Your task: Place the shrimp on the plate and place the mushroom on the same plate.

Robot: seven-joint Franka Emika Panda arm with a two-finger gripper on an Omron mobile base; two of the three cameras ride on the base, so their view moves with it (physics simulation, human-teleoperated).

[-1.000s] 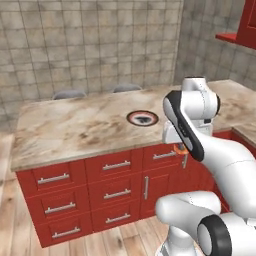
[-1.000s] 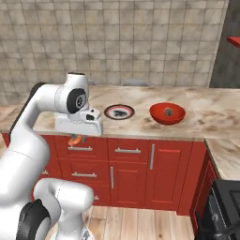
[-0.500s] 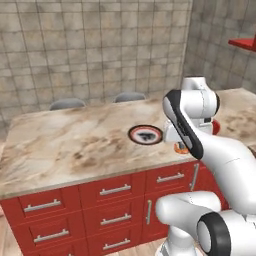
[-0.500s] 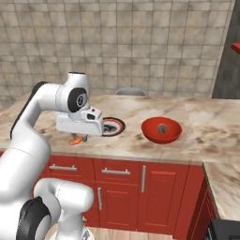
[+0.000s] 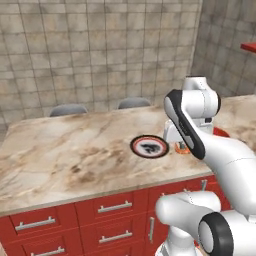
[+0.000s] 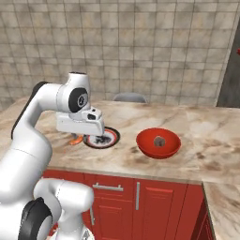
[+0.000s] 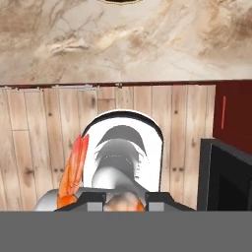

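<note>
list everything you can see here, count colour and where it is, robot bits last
plate: one, black rim, red ring, white centre with a dark figure, on the counter near its front edge
shrimp: one, bright orange, held in the gripper, still short of the counter
mushroom: one, greyish-brown, inside the red bowl
red bowl: one, plain red, on the counter beside the plate
counter: one, beige marble top
drawers: red fronts with silver handles, under the counter
chair backs: two, grey, behind the counter's far edge
wall: grey-beige tiles, behind everything
floor: light wood planks, in the hand view
gripper: one, shut on the shrimp, over the floor in front of the counter
arm: one, white with dark joints
</note>
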